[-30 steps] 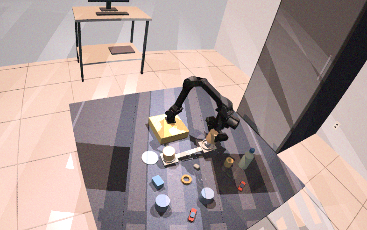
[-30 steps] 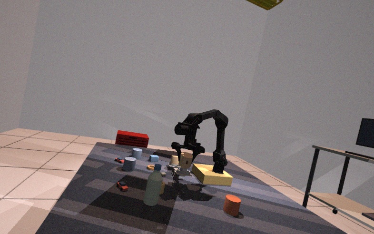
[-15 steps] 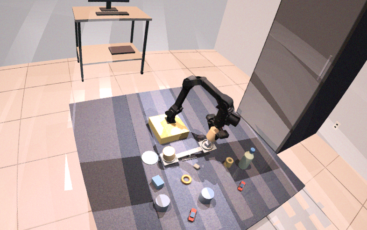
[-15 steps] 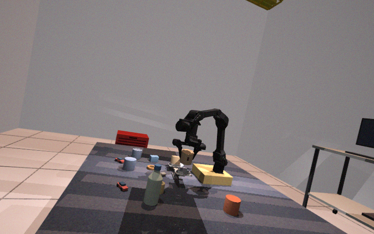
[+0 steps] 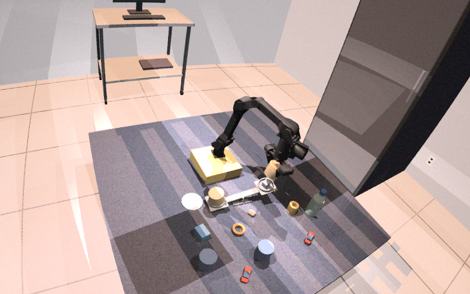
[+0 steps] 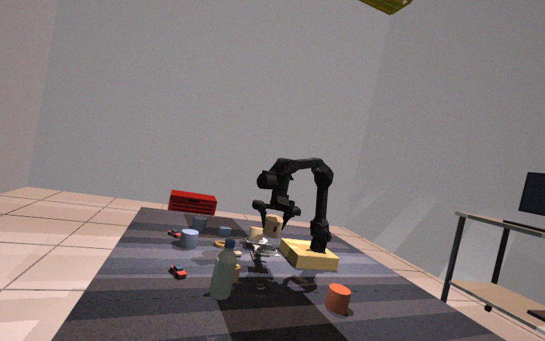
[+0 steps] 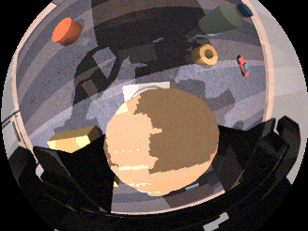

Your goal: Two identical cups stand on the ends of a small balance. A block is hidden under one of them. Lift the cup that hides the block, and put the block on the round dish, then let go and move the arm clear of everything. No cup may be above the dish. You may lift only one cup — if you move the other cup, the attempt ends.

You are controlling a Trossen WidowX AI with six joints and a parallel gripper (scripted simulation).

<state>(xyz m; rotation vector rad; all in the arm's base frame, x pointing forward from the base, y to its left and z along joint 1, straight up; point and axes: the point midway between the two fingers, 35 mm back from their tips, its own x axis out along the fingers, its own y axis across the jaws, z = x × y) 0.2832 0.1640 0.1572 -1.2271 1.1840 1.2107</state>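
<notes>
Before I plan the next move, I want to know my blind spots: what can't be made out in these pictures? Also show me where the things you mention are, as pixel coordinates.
- Wrist view: the raised cup (image 5: 272,170) (image 6: 272,226) (image 7: 161,141) covers most of the balance pan below it, and the block (image 5: 266,183) with it.
- Top view: whatever is under the standing cup (image 5: 216,196) (image 6: 255,233) is hidden by its walls.
- Top view: the monitor (image 5: 139,0) is cut off by the upper edge.

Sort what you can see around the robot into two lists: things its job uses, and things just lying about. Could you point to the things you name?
Job:
- held cup (image 5: 272,170) (image 6: 272,226) (image 7: 161,141)
- standing cup (image 5: 216,196)
- balance (image 5: 243,195)
- small block (image 5: 265,184)
- round dish (image 5: 191,201)

Lying about:
- green bottle (image 5: 314,204) (image 6: 222,273) (image 7: 221,20)
- two toy cars (image 5: 309,238) (image 6: 177,271)
- orange ring (image 5: 233,232)
- blue block (image 5: 202,232) (image 6: 224,231)
- orange cylinder (image 6: 338,299) (image 7: 66,32)
</notes>
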